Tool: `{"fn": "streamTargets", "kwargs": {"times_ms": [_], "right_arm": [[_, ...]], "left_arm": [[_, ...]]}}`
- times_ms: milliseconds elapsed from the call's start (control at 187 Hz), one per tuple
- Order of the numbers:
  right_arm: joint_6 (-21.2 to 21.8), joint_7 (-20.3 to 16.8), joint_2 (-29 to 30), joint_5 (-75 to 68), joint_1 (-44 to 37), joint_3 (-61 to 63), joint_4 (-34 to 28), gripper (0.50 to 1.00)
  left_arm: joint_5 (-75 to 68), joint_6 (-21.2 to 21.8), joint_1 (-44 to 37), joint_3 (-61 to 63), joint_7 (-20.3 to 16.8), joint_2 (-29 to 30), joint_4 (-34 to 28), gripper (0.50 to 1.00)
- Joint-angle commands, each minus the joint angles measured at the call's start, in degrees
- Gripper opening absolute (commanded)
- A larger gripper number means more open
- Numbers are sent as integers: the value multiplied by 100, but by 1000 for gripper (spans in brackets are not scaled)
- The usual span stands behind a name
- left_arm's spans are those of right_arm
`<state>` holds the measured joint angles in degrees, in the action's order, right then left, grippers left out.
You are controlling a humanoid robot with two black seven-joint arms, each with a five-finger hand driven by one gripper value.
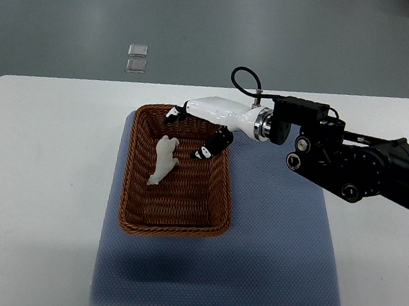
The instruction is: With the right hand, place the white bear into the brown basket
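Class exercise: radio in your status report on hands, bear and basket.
Right hand open above basket. White bear lying inside brown basket, released. Left arm unseen. Nothing in the way.

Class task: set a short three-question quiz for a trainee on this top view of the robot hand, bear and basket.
1. True or false: the small white toy bear lies inside the brown woven wicker basket.
2. What does the basket stand on? A) blue padded mat B) bare white table
3. Fill in: the right robot hand is above the basket, fingers open, holding ____.

Key: 1 true; 2 A; 3 nothing.
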<state>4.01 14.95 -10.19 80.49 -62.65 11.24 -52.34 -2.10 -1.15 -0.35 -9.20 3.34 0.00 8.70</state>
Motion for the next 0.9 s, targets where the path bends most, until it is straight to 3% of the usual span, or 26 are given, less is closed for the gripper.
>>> {"fn": "streamTargets", "kwargs": {"times_ms": [0,139,401,583,893], "right_arm": [[-163,-10,-71,-68,16,98,31,854],[-480,-36,-150,-209,174,537,136,860],[-498,-89,-159,-1501,763,1961,523,860],[-507,-89,-273,-3197,1176,2559,725,883],[-507,-80,-273,-6580,1317,2673,1595,915]], "left_arm": [[8,1,0,6,0,0,0,1000],[-1,1,0,-3,0,0,0,1000],[-1,1,0,-3,0,0,0,1000],[-1,1,0,6,0,0,0,1000],[-1,1,0,-3,0,0,0,1000]]}}
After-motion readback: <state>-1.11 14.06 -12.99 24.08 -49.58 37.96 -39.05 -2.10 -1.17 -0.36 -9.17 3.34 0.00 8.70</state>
